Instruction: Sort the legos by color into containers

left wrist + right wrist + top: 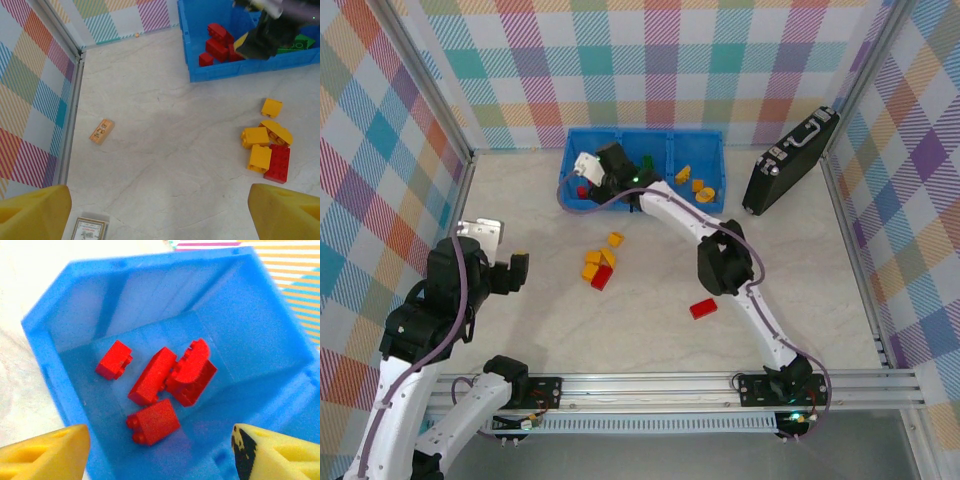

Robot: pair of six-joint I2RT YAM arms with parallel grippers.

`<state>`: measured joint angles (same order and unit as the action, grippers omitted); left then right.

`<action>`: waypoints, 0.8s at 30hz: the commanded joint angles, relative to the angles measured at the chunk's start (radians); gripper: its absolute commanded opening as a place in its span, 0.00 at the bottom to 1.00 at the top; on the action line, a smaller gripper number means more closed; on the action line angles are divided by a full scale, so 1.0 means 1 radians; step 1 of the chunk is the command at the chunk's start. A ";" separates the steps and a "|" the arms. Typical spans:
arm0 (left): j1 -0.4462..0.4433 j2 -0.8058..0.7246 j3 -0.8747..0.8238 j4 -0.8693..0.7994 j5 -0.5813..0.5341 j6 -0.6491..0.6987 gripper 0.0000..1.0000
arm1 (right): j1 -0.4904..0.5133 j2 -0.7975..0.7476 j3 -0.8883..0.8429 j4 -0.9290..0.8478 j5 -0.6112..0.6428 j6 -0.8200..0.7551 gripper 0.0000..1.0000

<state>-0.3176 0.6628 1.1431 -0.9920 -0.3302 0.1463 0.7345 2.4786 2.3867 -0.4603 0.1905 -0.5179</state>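
Observation:
The blue tray stands at the back of the table. Its left compartment holds several red legos. My right gripper hangs open just above them with nothing between its fingers; from overhead it is over that left compartment. The middle compartment has green legos and the right one yellow legos. Loose on the table are several yellow legos with a red brick against them, and another red brick to the right. My left gripper is open over bare table at the left.
A black briefcase leans at the back right. A small tan block lies near the left wall, and a small printed card lies below it. A metal rail runs along the near edge.

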 commanded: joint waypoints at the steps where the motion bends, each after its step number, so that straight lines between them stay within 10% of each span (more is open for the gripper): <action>1: 0.008 -0.014 -0.016 0.010 0.023 -0.011 0.91 | 0.006 -0.133 -0.032 -0.155 -0.018 0.257 0.74; 10: 0.007 -0.039 -0.021 0.002 0.044 -0.024 0.91 | 0.021 -0.190 -0.142 -0.294 -0.138 0.785 0.72; 24: 0.008 -0.061 -0.046 0.000 0.070 -0.039 0.93 | 0.050 -0.045 -0.148 -0.343 -0.051 0.975 0.75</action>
<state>-0.3176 0.6136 1.1065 -0.9928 -0.2707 0.1200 0.7803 2.3955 2.2047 -0.7609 0.1059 0.4046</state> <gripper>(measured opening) 0.925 0.749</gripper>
